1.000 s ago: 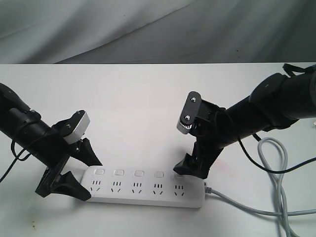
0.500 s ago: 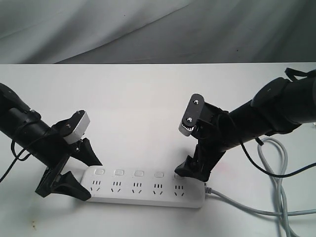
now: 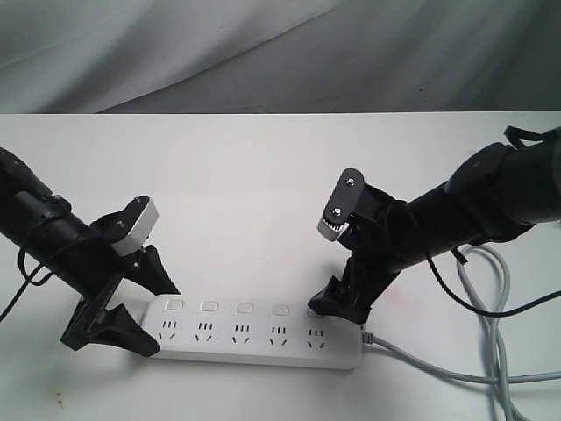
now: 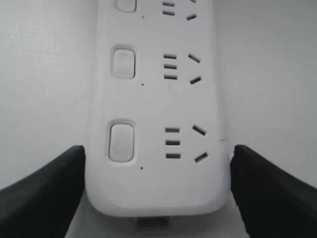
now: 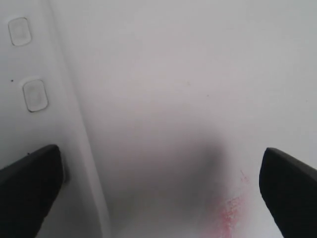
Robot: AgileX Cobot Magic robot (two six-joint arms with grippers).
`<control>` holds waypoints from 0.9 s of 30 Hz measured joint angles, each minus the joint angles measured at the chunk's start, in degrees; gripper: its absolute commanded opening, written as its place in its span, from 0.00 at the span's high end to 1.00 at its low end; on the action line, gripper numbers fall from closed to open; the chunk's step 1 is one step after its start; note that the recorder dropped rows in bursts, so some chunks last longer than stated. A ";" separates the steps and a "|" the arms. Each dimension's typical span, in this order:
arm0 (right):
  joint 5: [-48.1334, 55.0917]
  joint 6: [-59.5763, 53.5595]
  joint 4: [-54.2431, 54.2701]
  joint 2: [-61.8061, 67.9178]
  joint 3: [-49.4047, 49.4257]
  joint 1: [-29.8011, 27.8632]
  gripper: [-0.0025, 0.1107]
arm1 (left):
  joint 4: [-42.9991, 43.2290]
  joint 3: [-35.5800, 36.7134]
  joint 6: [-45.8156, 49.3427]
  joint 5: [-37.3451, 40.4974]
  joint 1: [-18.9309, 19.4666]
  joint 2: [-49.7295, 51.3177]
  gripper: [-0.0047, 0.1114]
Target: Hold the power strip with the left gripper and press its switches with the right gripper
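One worktop (image 3: 263,193) carries the power strip (image 3: 254,338), lying flat. The left pincer (image 3: 159,317) has its jaws on both sides of the strip's end, to stop it sliding. I cannot tell if they squeeze. The switches (image 3: 244,308) sit in a row. The right pincer (image 3: 337,307), jaws wide apart, hangs at the last one, maybe to push it.

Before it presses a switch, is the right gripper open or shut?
Open: the right gripper shows fingers wide apart in its wrist view, one over the power strip, the other over the table.
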 measured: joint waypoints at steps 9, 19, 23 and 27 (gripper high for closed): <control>-0.56 0.61 3.40 -2.72 0.23 0.40 0.06 | 0.00 0.00 0.00 0.13 0.12 0.00 0.96; -28.30 14.20 7.78 -32.38 0.66 0.40 0.06 | 0.00 0.00 0.00 0.13 0.12 0.00 0.96; -41.78 16.91 13.54 -43.70 0.66 0.40 0.06 | 0.00 0.00 0.00 0.13 0.12 0.00 0.96; -47.70 12.76 22.88 -51.49 0.66 0.40 0.06 | 0.00 0.00 0.00 0.13 0.12 0.00 0.96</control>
